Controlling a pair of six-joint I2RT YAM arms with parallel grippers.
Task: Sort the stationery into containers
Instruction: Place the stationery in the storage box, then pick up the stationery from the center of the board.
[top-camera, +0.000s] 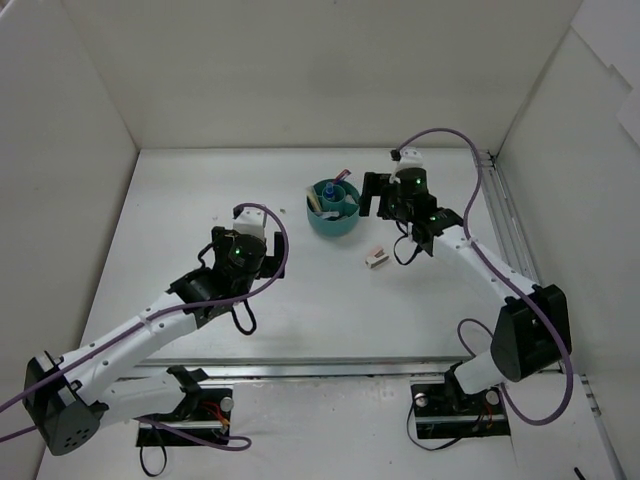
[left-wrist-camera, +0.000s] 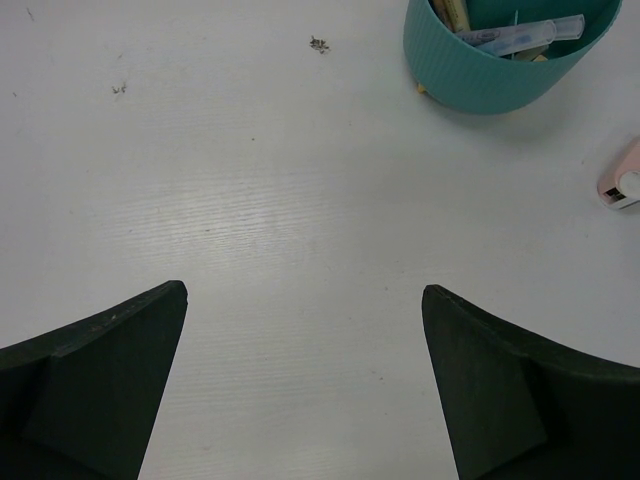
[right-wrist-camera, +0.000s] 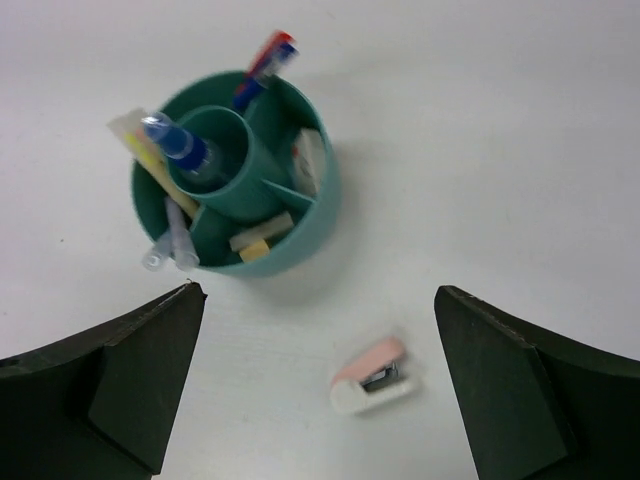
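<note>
The round teal organizer (top-camera: 333, 207) stands at the middle back of the table. In the right wrist view (right-wrist-camera: 325, 215) its centre cup holds a small clear bottle with a blue cap (right-wrist-camera: 180, 145). Its outer compartments hold a red and blue pen (right-wrist-camera: 265, 65), a yellow pen (right-wrist-camera: 138, 148), clear-capped pens (right-wrist-camera: 170, 245) and beige eraser blocks (right-wrist-camera: 262, 232). A small pink and white stapler (right-wrist-camera: 372, 375) lies on the table in front of it. My right gripper (right-wrist-camera: 320, 292) is open and empty, above the stapler and beside the organizer. My left gripper (left-wrist-camera: 304, 290) is open and empty over bare table, left of the organizer (left-wrist-camera: 500, 70).
White walls enclose the table on the left, back and right. The stapler also shows in the top view (top-camera: 376, 259) and at the right edge of the left wrist view (left-wrist-camera: 622, 180). A rail (top-camera: 505, 225) runs along the right side.
</note>
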